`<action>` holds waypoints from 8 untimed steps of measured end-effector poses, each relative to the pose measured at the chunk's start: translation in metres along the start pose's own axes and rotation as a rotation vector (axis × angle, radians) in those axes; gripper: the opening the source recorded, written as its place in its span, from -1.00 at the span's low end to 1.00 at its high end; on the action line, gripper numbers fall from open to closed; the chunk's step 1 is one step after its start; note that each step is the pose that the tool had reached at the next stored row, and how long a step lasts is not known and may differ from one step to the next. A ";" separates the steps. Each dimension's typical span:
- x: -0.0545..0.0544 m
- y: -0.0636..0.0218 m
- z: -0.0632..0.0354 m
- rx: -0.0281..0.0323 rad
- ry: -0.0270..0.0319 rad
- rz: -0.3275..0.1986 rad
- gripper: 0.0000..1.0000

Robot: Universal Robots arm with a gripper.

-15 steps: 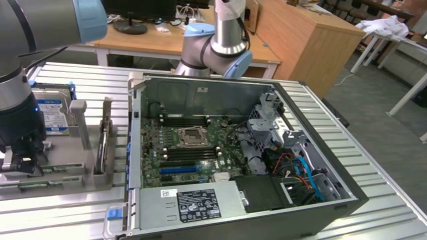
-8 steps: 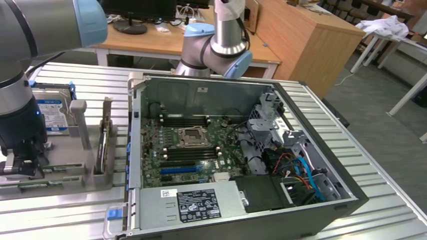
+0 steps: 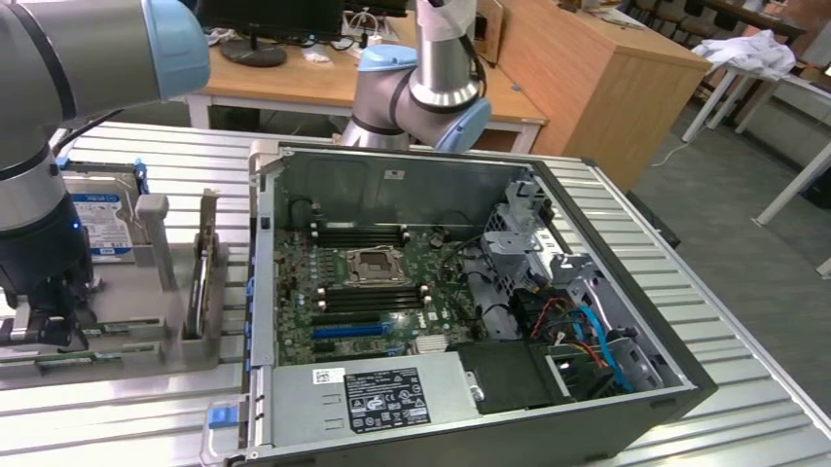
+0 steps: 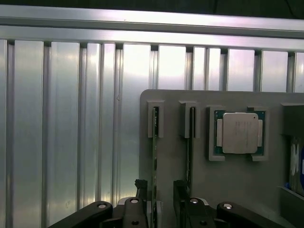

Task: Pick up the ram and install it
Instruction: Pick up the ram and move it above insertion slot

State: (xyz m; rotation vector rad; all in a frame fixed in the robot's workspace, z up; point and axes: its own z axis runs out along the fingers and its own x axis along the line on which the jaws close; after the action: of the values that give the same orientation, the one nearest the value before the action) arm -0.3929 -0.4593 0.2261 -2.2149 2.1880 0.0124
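The setting is an office workroom with a wooden desk (image 3: 585,68) in the background. In front of it a ribbed metal bench (image 3: 649,233) carries an open computer case (image 3: 624,389). Its motherboard (image 3: 377,302) is exposed and the CPU socket (image 3: 377,263) is empty. A grey fixture tray (image 4: 237,190) sits on the bench to the exterior view's left of the case. It holds a hard drive (image 3: 97,229) and a loose processor (image 4: 237,133).

The ram (image 4: 155,152) stands on edge in a slotted holder of the tray. A second, darker stick (image 4: 190,142) stands in the neighbouring holder.

The arm (image 3: 39,195) reaches down over the tray. In the wrist view the hand (image 4: 159,189) is lowered over the ram with one finger on each side of the board. The fingers (image 4: 141,187) are parted wider than the board, with a gap showing on both sides. The hand holds nothing, and the ram has not been lifted.

Risks, as judged:
- The board sits nearer one finger than the other. An off-centre close would push the ram sideways and tilt or jam it in its holder.
- The other finger is just beside the second stick. Any lateral drift could knock that stick or catch it.
- The ram is thin and smooth. A light or shallow grip could let it slip or rotate on lifting.
- A pull that is not straight along the slot could bind the board and drag the tray.
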 end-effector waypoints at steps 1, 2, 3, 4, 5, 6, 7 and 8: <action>0.000 0.0000 0.0000 0.0000 0.0000 0.000 -0.29; 0.000 0.0000 0.0000 -0.0001 0.0001 0.000 -0.29; 0.000 0.0000 0.0001 0.0001 0.0000 0.000 -0.29; 0.000 0.0000 0.0001 0.0001 -0.0001 0.000 -0.29; 0.000 -0.0001 0.0003 0.0003 -0.0002 0.000 -0.29; 0.001 -0.0002 0.0004 0.0006 -0.0005 0.000 -0.29; 0.001 -0.0001 0.0003 0.0003 -0.0003 0.000 -0.29; 0.002 0.0000 0.0001 0.0001 -0.0001 0.000 -0.29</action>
State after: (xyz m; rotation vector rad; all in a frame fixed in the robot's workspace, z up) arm -0.3928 -0.4612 0.2260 -2.2148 2.1879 0.0123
